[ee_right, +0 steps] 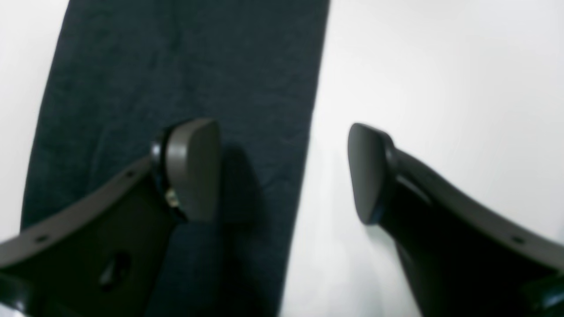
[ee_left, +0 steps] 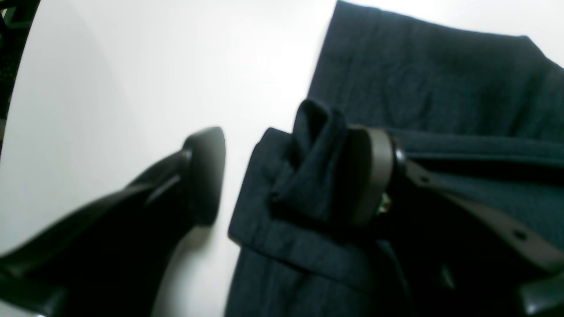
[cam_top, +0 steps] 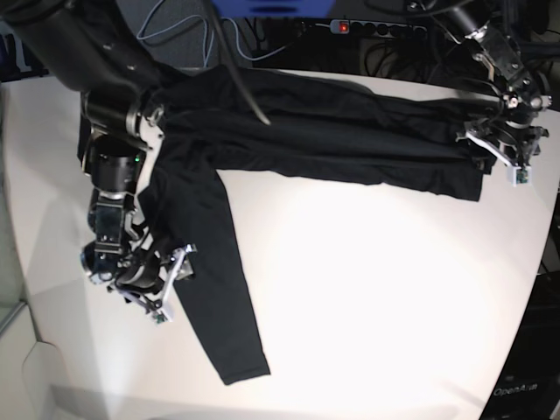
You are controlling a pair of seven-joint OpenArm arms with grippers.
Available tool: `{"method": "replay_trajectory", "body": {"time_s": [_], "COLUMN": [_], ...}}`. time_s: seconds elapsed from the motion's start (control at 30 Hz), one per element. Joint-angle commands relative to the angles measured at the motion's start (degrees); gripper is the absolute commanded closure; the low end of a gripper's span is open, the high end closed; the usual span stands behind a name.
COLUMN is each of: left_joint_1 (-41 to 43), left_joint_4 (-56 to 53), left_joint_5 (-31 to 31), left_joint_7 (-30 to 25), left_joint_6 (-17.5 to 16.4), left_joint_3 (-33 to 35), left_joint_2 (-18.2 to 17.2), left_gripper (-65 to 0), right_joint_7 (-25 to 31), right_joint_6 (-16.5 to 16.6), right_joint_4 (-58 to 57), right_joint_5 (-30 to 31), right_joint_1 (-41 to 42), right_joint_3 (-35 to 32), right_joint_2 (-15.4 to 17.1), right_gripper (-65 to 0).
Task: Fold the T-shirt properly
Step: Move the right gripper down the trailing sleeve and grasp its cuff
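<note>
The black T-shirt lies as a long band across the back of the white table, with one sleeve running down toward the front left. My left gripper sits at the band's right end. In the left wrist view that gripper is open: one finger is over bare table, and the other has a bunched fold of T-shirt against its pad. My right gripper is at the sleeve's left edge. Seen from its wrist, it is open and straddles the T-shirt edge.
Cables and a power strip lie behind the table's far edge. The table's straight right edge shows in the left wrist view. White tabletop stretches to the right of the sleeve and in front of the band.
</note>
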Motion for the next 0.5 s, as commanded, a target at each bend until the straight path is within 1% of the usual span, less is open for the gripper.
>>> {"method": "replay_trajectory", "body": {"time_s": [0.0, 0.13, 0.47], "left_joint_1": [0.19, 0.19, 0.28], "left_joint_4": [0.55, 0.55, 0.55], "left_joint_5": [0.89, 0.89, 0.89], "left_joint_7": [0.98, 0.98, 0.98], "left_joint_6": [0.1, 0.1, 0.1], "left_joint_3": [-0.19, -0.19, -0.19], "left_joint_2": [-0.4, -0.4, -0.4], "left_gripper": [-39.2, -39.2, -39.2], "right_joint_7": [1.05, 1.49, 6.76], "right_joint_6": [-0.29, -0.29, -0.29], "right_joint_4": [0.71, 0.54, -6.15], "right_joint_5": [0.74, 0.74, 0.74], "right_joint_1": [1.59, 1.24, 0.8], "right_joint_3": [-0.1, -0.1, -0.1], "right_joint_2": [0.26, 0.26, 0.26], "right_gripper": [-44.7, -44.7, -44.7]}}
